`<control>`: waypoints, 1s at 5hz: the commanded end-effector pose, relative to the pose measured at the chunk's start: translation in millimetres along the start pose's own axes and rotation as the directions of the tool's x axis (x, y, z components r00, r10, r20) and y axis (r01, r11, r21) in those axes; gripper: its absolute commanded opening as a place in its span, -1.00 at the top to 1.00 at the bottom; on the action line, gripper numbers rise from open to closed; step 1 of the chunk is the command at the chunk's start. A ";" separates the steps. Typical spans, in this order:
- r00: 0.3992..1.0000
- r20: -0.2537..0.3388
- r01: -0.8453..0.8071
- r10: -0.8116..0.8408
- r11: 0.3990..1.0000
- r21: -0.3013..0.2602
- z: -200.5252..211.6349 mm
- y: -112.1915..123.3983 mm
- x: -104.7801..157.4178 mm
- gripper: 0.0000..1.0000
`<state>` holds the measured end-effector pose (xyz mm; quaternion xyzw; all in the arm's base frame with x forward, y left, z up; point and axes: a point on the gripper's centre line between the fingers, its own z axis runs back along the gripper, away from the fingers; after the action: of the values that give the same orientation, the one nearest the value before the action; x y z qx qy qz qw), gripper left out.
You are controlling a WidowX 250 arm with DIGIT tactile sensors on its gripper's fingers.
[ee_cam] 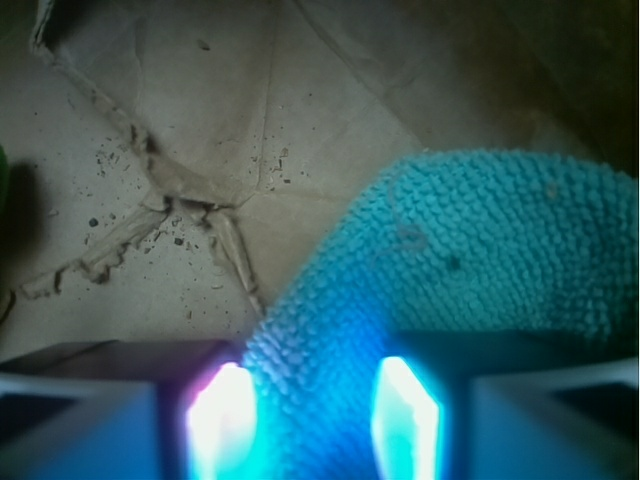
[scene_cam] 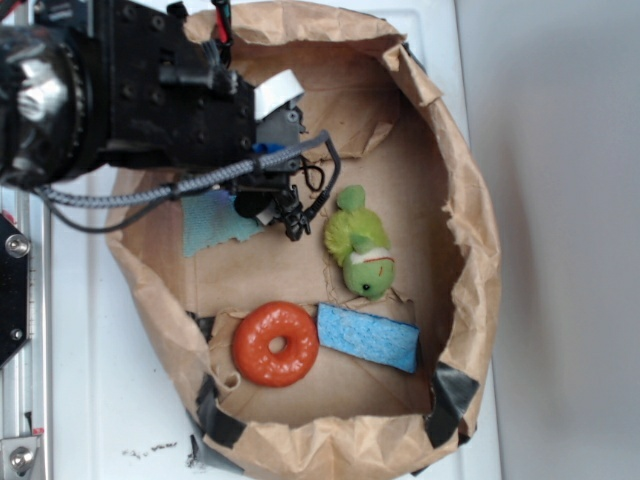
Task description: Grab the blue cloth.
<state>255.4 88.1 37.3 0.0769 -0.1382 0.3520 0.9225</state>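
So the pale teal-blue terry cloth (scene_cam: 213, 224) is lying flat on the floor of the crumpled brown paper bag (scene_cam: 455, 190), left side, well apart from the orange ring (scene_cam: 275, 344). The hand (ee_cam: 312, 412) is right down on it, fingers parted narrowly with a strip of cloth between them. I'd press down a touch, then pinch.

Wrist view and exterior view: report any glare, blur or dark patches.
Wrist view: the fingertips glow overexposed white-blue, the blue cloth is soft, the upper right corner dark. Exterior view: evenly lit, slightly soft; the arm shades the blue cloth.
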 end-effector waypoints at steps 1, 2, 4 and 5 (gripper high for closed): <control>0.998 0.061 0.012 -0.010 0.999 -0.035 12.0 -4.2 5.2 1.00; 0.997 0.082 0.011 -0.006 0.998 -0.060 14.8 -5.8 6.5 1.00; 0.989 0.083 0.133 -0.119 0.973 -0.188 95.1 1.1 26.2 1.00; 0.981 0.026 0.195 -0.195 0.954 -0.228 123.3 -3.9 39.7 1.00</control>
<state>262.7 71.9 151.9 -0.0198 -0.1508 0.2338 0.9603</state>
